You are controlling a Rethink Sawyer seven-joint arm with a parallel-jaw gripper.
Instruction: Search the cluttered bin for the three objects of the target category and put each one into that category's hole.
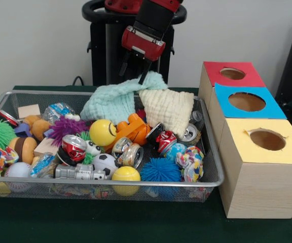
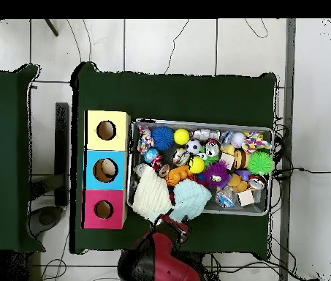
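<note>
Green table (image 1: 136, 223): wire bin (image 1: 207, 147) of toys, cans, seemingly two cloths.

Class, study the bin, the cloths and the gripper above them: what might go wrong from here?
1. The gripper hangs over the mint cloth, which overlaps the cream cloth; one might drag the other.
2. Both cloths drape over the bin's rim and could slip outside.
3. Crushed cans lie wedged among balls, so they are awkward to grasp.

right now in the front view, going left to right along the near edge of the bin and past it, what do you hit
white ball → grey toy robot → yellow ball → blue spiky ball → knotted rope toy → yellow-topped box
</note>
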